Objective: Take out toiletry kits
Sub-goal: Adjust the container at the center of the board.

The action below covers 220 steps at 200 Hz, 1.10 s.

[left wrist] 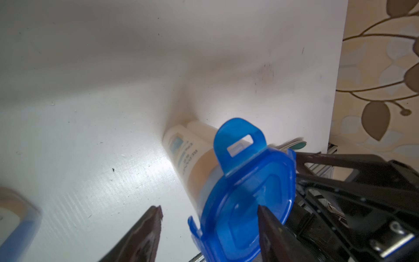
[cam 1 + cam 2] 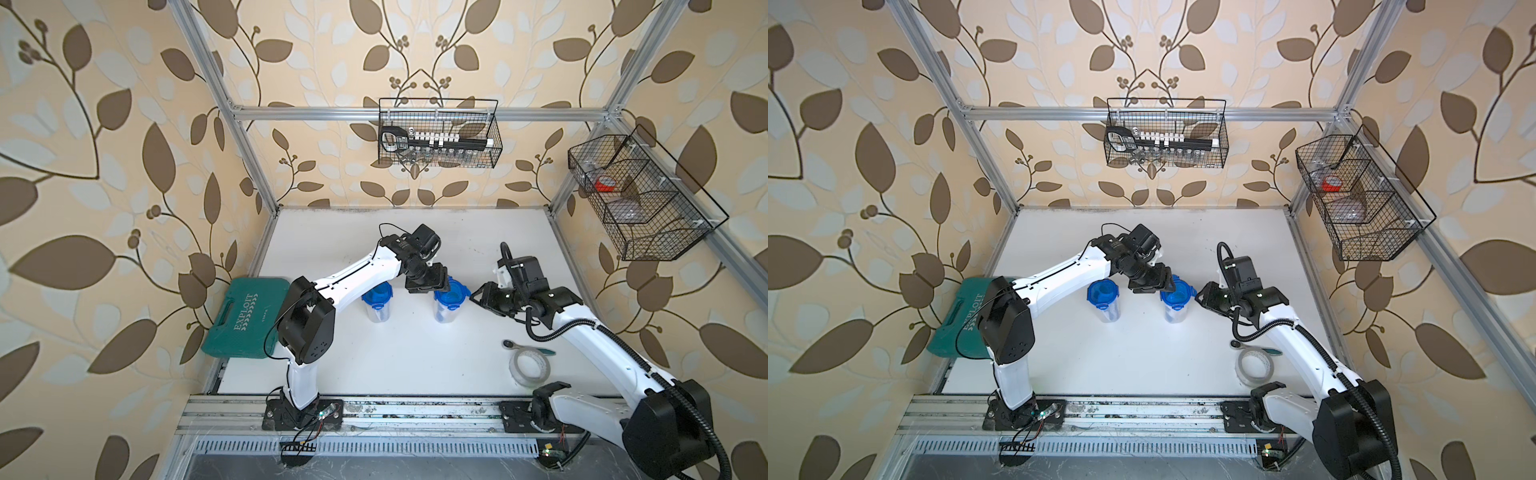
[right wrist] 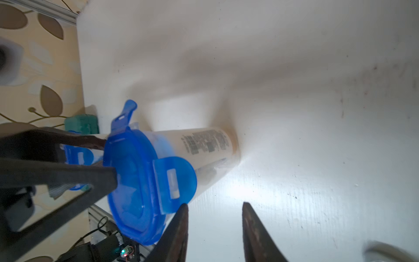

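This is a robotics lab cell, a staged test booth rather than a lived-in room. A white tabletop [image 2: 415,353] sits inside a frame of bare aluminium profiles [image 2: 316,111], and the walls around it are flat panels of leaf-pattern wallpaper [image 2: 104,166]. Along the tabletop's near edge a metal rail [image 2: 415,409] carries the bolted bases of the left arm [image 2: 353,278] and right arm [image 2: 602,345], with exposed wiring. One wire basket [image 2: 438,133] hangs above the tabletop's far edge, and a green tool case [image 2: 245,318] lies at its left edge.

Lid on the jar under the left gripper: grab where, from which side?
Likely across the rim of the blue lid, from straight above: the jar stands upright and the latch tabs in view are flipped up, leaving the rim free.
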Tool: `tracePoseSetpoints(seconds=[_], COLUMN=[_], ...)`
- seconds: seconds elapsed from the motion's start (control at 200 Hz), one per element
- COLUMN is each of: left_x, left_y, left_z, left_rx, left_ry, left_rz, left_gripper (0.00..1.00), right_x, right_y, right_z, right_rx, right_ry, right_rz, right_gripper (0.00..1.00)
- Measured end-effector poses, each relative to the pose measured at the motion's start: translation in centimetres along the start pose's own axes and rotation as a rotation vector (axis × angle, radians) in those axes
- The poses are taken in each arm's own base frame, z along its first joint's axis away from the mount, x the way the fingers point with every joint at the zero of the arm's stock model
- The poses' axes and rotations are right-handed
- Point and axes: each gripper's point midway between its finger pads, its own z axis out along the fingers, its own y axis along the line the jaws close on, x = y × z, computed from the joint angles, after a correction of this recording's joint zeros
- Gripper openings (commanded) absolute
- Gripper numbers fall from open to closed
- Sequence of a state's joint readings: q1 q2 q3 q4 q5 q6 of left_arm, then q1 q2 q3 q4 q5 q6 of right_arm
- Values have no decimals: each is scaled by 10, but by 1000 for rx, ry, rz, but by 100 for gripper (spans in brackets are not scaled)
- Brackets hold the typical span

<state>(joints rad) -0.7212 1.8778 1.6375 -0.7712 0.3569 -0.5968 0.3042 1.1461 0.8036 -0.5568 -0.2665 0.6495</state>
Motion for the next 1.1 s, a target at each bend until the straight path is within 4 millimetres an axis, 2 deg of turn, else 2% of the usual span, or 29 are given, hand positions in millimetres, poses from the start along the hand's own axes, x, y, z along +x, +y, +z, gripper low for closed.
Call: tracePoseSetpoints(seconds=[0.12,0.245,0.6,0.775,0.915,1.1], left_x=[-1,2,9,12,18,18], left_y=[2,0,-7,-13,-18,-17], left_z=[-1,0,7,10,12,13], left_rx=[5,21,73,98,105,104], left_ry=[5,19,49,56,70,73], left_rz=[6,13,38,49,42,7], left_gripper=[66,66,64,64,64,64], right_x=[8,6,-22,-39,-55,-64], right_y=[-3,-10,6,5,13,18], right_z=[9,15,15,20,25,34], right_rx=[59,107,86,96,95,87], right_ry=[24,30,-18,-28,-35,-17], right_rz=[-27,-20,-20,0,-11,-21], right_gripper=[40,43,47,47,47,47])
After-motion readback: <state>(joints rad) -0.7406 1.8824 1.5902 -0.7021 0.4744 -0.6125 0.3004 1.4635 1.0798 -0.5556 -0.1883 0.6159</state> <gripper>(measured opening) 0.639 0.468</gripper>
